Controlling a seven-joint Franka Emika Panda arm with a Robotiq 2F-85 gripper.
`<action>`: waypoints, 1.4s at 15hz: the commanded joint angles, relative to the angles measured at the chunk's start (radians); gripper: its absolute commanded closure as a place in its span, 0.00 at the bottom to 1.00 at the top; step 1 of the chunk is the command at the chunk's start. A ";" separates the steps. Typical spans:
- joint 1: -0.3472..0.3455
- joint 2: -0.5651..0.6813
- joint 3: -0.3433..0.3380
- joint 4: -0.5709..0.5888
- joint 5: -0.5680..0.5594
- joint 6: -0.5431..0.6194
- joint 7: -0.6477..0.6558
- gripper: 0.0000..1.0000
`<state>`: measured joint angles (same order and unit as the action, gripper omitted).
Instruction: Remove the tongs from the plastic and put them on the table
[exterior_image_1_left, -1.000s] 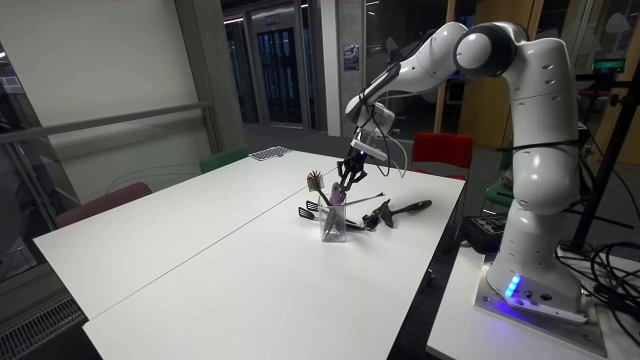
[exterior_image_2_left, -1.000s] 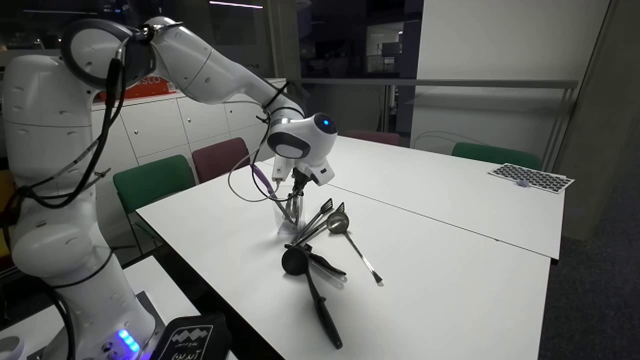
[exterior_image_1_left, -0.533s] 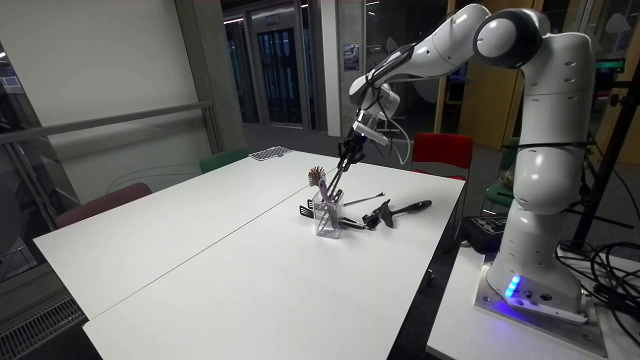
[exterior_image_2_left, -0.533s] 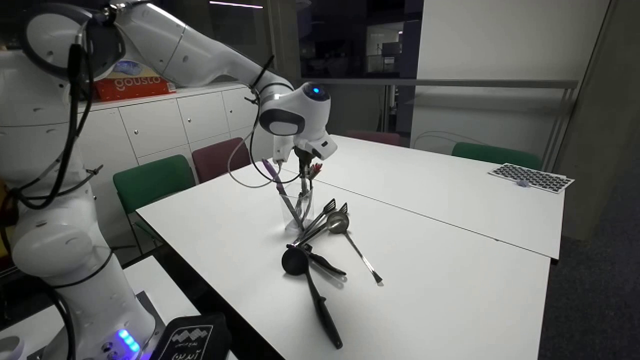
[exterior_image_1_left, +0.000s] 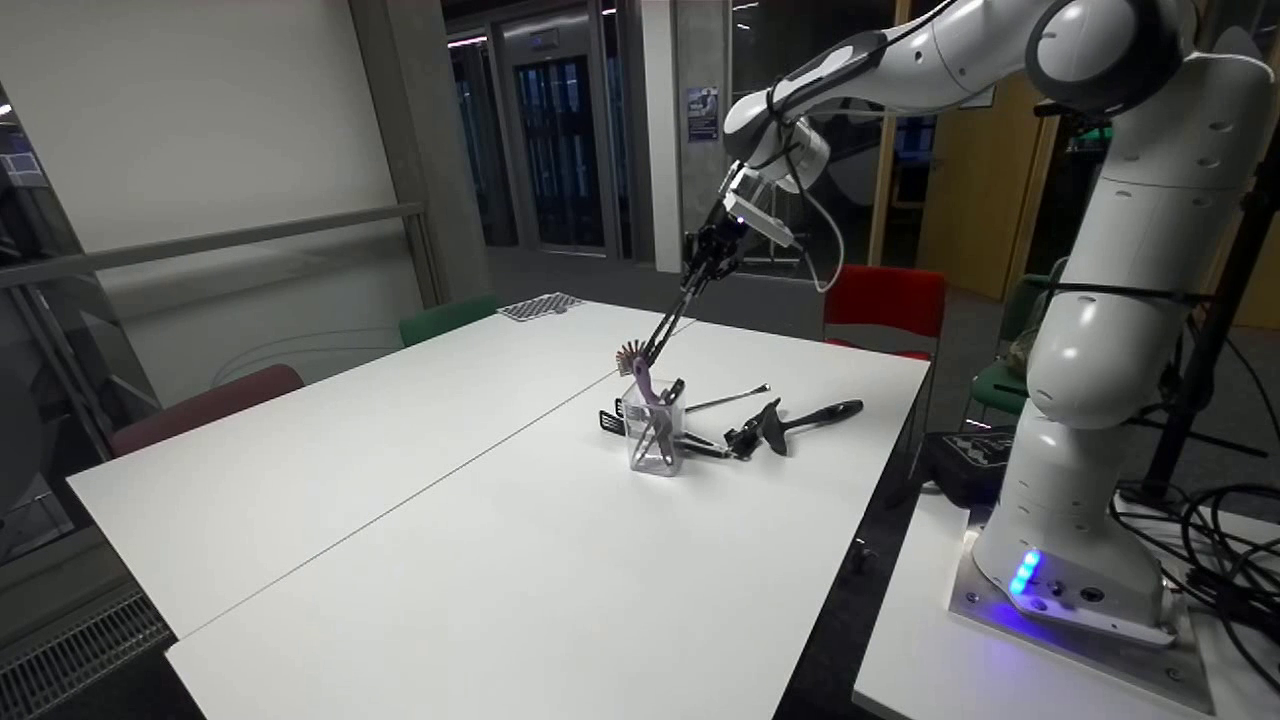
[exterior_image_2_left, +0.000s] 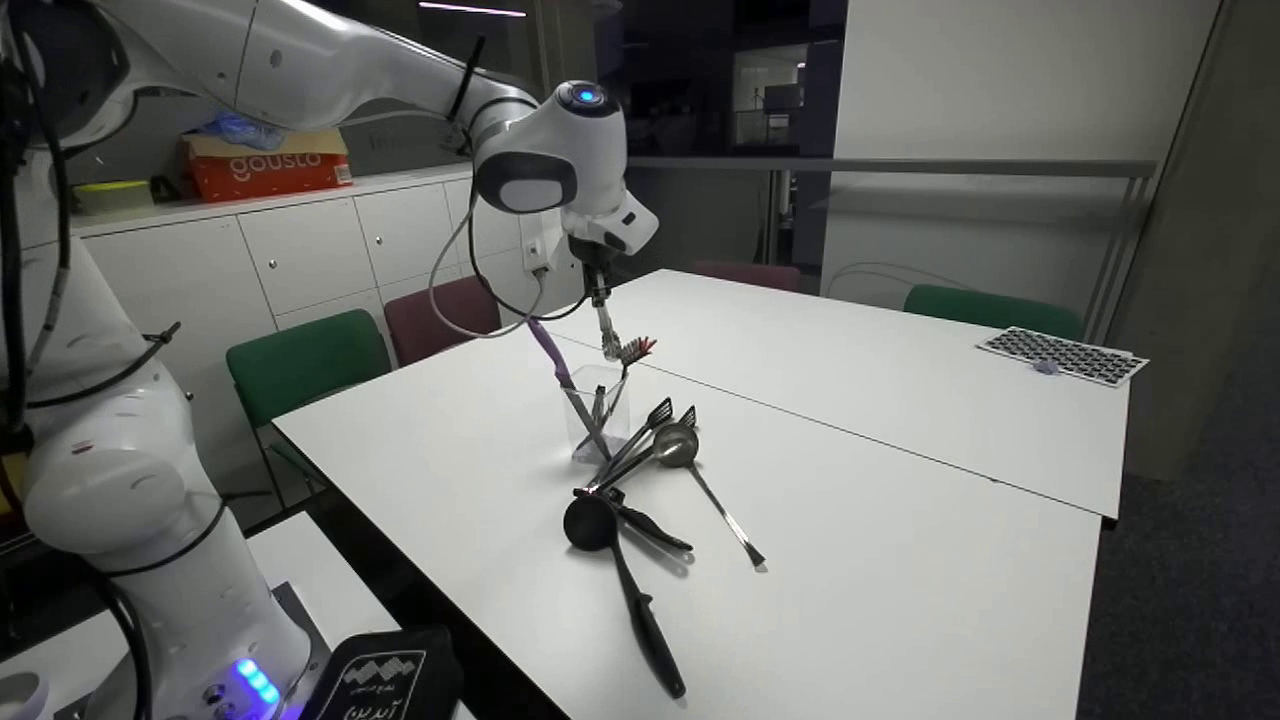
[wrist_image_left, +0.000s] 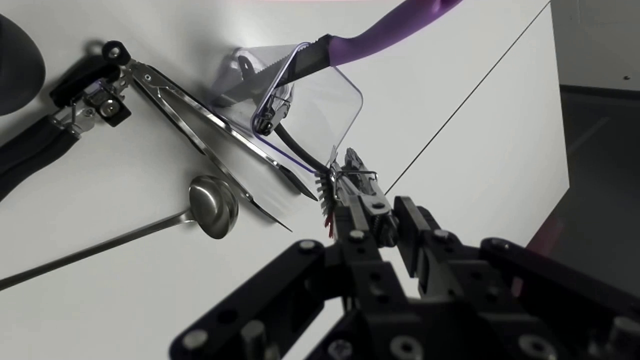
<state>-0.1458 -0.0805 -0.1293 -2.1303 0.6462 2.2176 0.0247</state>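
In the wrist view my gripper (wrist_image_left: 384, 217) is clamped on the tongs (wrist_image_left: 367, 186), at what looks like their hinge end. Their 2 metal arms end near the rim of the plastic holder (wrist_image_left: 322, 107), just beside the brush (wrist_image_left: 326, 194); whether they touch it I can't tell. Thin metal like this I expect to be light, stiff along its length and smooth enough to slip or twist, with some spring if I squeezed lower down. The hinge end suits me: narrow, solid, and it lets the arms hang free.

In an exterior view the tongs slant down from my grip, tips appearing higher than the holder's rim, with the white table (exterior_image_1_left: 450, 560) below. So the taking-out looks done to me, the setting-down not yet.

In an exterior view a purple-handled knife (exterior_image_2_left: 557, 362) leans in the plastic holder and a black ladle (exterior_image_2_left: 640, 608) lies on the table. The tongs don't strike me as fragile, but they're long for so high a hold: their tips could meet the table first and lever round in my grip. I'd lower them nearly flat before letting go.
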 joint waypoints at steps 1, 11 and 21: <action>-0.008 -0.087 -0.016 -0.074 -0.033 0.053 0.029 0.95; -0.096 -0.072 -0.099 -0.209 -0.161 0.183 0.221 0.95; -0.136 0.190 -0.208 -0.160 -0.736 0.460 0.800 0.95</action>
<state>-0.2878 0.0652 -0.2849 -2.3336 0.0829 2.6574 0.6328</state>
